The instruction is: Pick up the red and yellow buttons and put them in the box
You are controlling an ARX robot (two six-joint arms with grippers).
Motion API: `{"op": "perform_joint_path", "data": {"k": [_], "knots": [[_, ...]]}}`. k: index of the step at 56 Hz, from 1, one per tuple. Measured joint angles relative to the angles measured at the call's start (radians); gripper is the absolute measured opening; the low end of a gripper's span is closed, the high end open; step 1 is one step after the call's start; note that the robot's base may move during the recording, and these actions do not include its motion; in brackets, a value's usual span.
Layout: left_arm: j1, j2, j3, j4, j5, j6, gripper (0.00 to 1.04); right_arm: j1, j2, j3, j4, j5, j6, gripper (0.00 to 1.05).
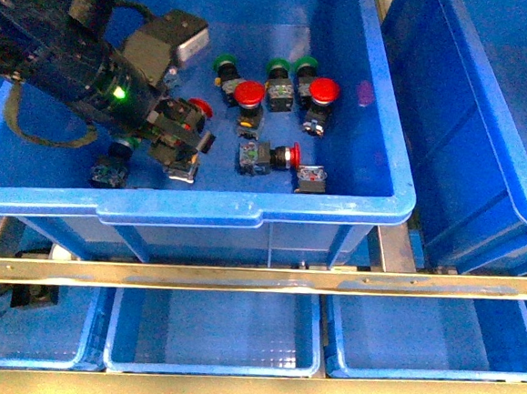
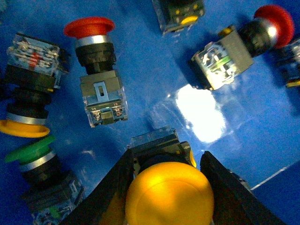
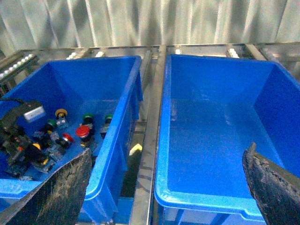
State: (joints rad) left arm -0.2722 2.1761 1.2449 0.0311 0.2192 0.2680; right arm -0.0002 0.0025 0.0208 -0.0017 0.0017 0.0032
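Note:
My left gripper [image 2: 168,187] is shut on a yellow button [image 2: 169,194], whose cap fills the space between the black fingers [image 2: 110,192]. In the front view that gripper [image 1: 181,140] sits low inside the left blue tote [image 1: 189,211]. Loose red buttons [image 1: 249,94] [image 1: 323,91] [image 1: 292,155] lie on the tote floor. The left wrist view shows a red button [image 2: 89,27], a second red one [image 2: 276,21] and another yellow button [image 2: 23,127]. The box [image 3: 220,136] stands empty to the right [image 1: 508,107]. My right gripper [image 3: 166,187] hangs open above its near rim.
Green-capped switches [image 1: 225,64] [image 2: 29,149] lie among the buttons. A metal frame gap [image 3: 145,136] separates the two totes. Below a metal rail [image 1: 257,279] are small shallow blue trays [image 1: 212,330].

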Motion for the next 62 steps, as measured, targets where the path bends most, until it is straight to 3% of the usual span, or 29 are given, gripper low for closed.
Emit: {"op": "perform_joint_path", "data": {"k": [21,42,62], "knots": [[0.023,-0.272,-0.202,0.048,0.167,-0.243,0.35,0.000,0.000,0.000,0.000,0.000,0.000,0.98],[0.001,-0.465,-0.300,0.148,0.397,-0.700,0.34,0.000,0.000,0.000,0.000,0.000,0.000,0.98],[-0.134,-0.495,-0.344,0.346,0.375,-1.045,0.34,0.000,0.000,0.000,0.000,0.000,0.000,0.98]]}}
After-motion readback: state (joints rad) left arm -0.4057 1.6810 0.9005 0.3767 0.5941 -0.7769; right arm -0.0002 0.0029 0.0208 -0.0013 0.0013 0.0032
